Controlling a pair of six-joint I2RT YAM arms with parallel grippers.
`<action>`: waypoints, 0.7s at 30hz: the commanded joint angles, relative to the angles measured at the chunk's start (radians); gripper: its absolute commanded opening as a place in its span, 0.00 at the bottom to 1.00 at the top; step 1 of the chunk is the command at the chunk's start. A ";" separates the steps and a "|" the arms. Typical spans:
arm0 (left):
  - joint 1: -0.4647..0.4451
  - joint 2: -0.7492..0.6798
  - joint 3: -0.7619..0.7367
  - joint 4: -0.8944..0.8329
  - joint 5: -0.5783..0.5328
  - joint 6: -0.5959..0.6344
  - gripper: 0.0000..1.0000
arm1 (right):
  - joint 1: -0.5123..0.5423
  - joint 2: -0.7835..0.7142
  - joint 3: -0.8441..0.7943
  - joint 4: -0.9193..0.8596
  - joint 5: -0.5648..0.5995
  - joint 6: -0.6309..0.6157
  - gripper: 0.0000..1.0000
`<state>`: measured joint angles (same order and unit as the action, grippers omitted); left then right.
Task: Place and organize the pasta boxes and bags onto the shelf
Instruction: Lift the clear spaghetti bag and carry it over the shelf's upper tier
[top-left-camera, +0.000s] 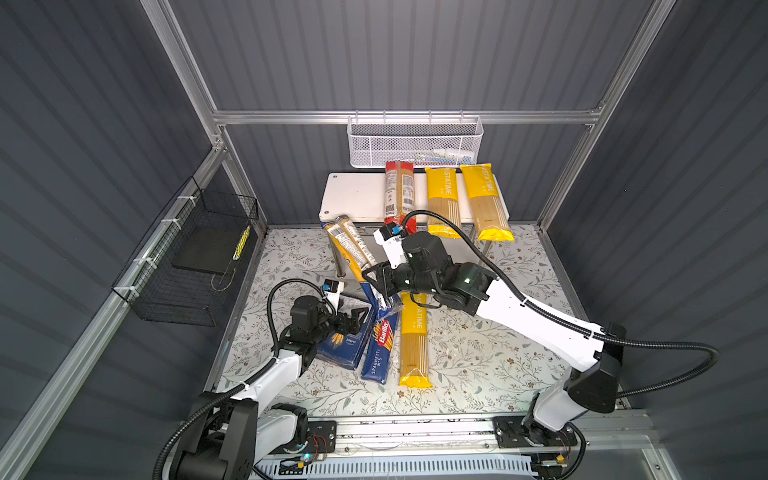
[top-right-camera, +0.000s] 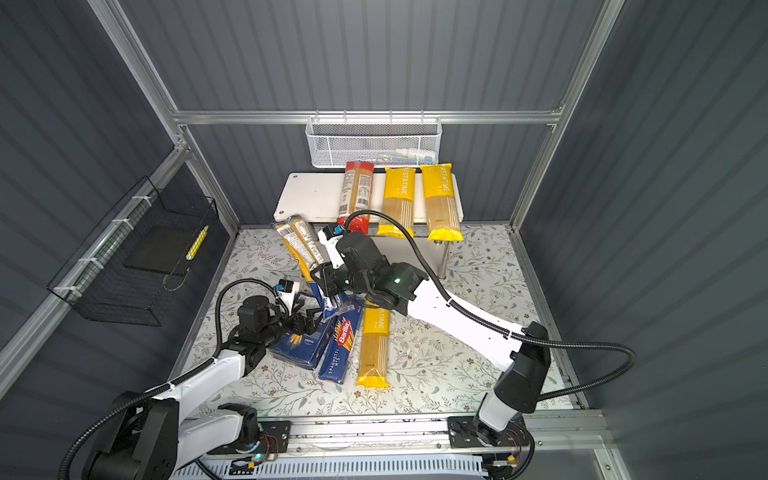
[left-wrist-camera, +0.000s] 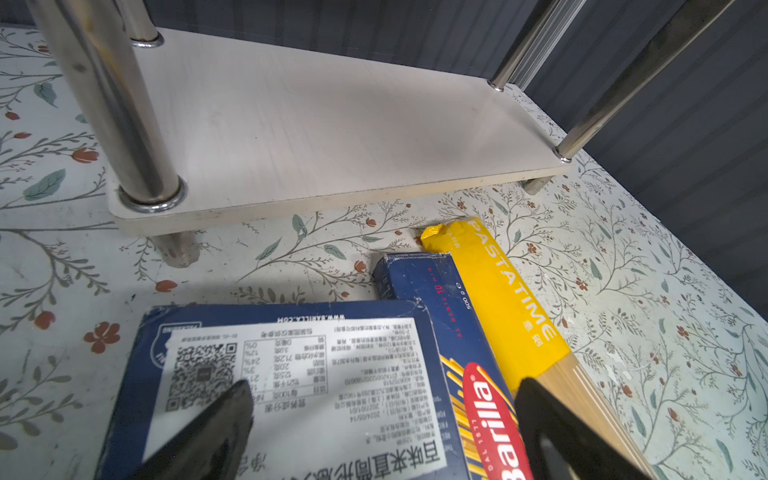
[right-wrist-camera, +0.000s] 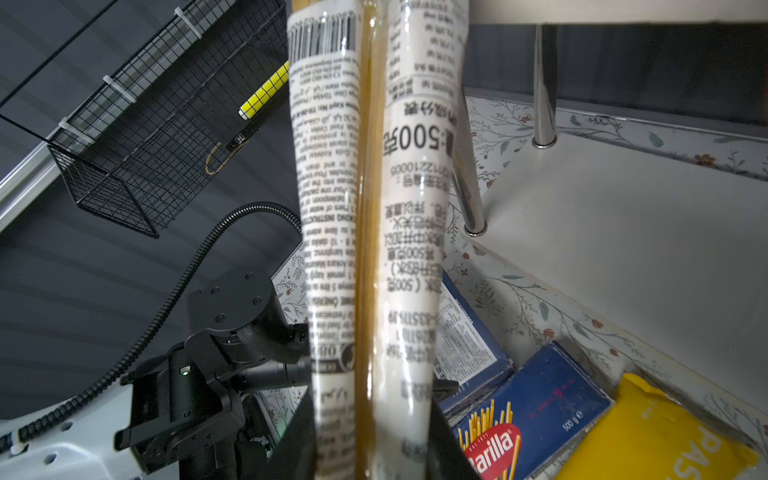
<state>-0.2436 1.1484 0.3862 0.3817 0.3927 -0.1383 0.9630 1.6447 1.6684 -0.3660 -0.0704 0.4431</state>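
Note:
My right gripper (top-left-camera: 376, 283) (right-wrist-camera: 370, 436) is shut on the lower end of a clear spaghetti bag with white labels (top-left-camera: 351, 247) (right-wrist-camera: 370, 208). The bag is held off the table, slanting up toward the shelf's (top-left-camera: 357, 195) front left corner. Close above the wide Barilla box (top-left-camera: 347, 345) (left-wrist-camera: 291, 386), my left gripper (top-left-camera: 353, 316) (left-wrist-camera: 384, 415) hangs open. Beside that box lie the slim spaghetti box (top-left-camera: 378, 353) (left-wrist-camera: 440, 299) and a yellow bag (top-left-camera: 413, 340) (left-wrist-camera: 503, 291). The top board carries a red-ended bag (top-left-camera: 399, 191) and two yellow bags (top-left-camera: 444, 199). The lower board (left-wrist-camera: 332, 124) is bare.
A white mesh basket (top-left-camera: 415, 141) hangs on the back rail above the shelf. A black wire basket (top-left-camera: 195, 257) is fixed to the left wall. Chrome legs (left-wrist-camera: 112, 104) stand at the shelf's corners. The flowered table (top-left-camera: 478, 357) lies open at the front right.

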 joint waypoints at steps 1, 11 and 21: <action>-0.003 -0.014 0.019 -0.012 -0.008 0.012 0.99 | 0.000 0.007 0.119 0.158 0.031 -0.028 0.26; -0.003 -0.018 0.017 -0.011 -0.011 0.011 0.99 | 0.000 0.128 0.319 0.180 0.069 -0.035 0.26; -0.003 -0.019 0.016 -0.010 -0.010 0.012 0.99 | -0.020 0.209 0.440 0.210 0.110 -0.022 0.26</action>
<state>-0.2436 1.1473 0.3862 0.3820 0.3855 -0.1383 0.9558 1.8668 2.0274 -0.3298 0.0147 0.4255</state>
